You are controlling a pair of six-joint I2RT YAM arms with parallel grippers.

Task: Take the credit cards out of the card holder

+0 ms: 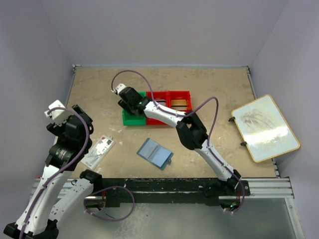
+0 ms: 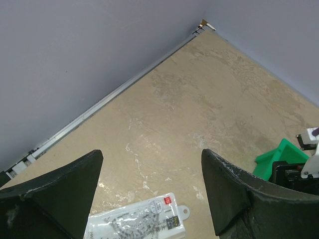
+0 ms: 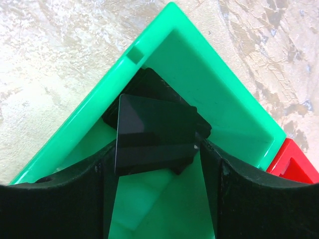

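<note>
Cards (image 3: 154,132), two dark, lie in green bin (image 3: 234,114).

Mottled beige counter (image 1: 209,84); green bin (image 3: 224,99); red bin (image 1: 178,93); glossy black credit cards (image 3: 154,134); light blue card holder (image 1: 155,153); white packet (image 1: 98,150), grey print, red marks.

I see the beige table (image 1: 209,82) carrying a green bin (image 1: 130,120) beside red bins (image 1: 174,93) near its centre, the open blue card holder (image 1: 155,153) closer to the near edge, a white packet (image 1: 98,151) by the left edge, and a framed board (image 1: 264,127) over the right edge.
</note>
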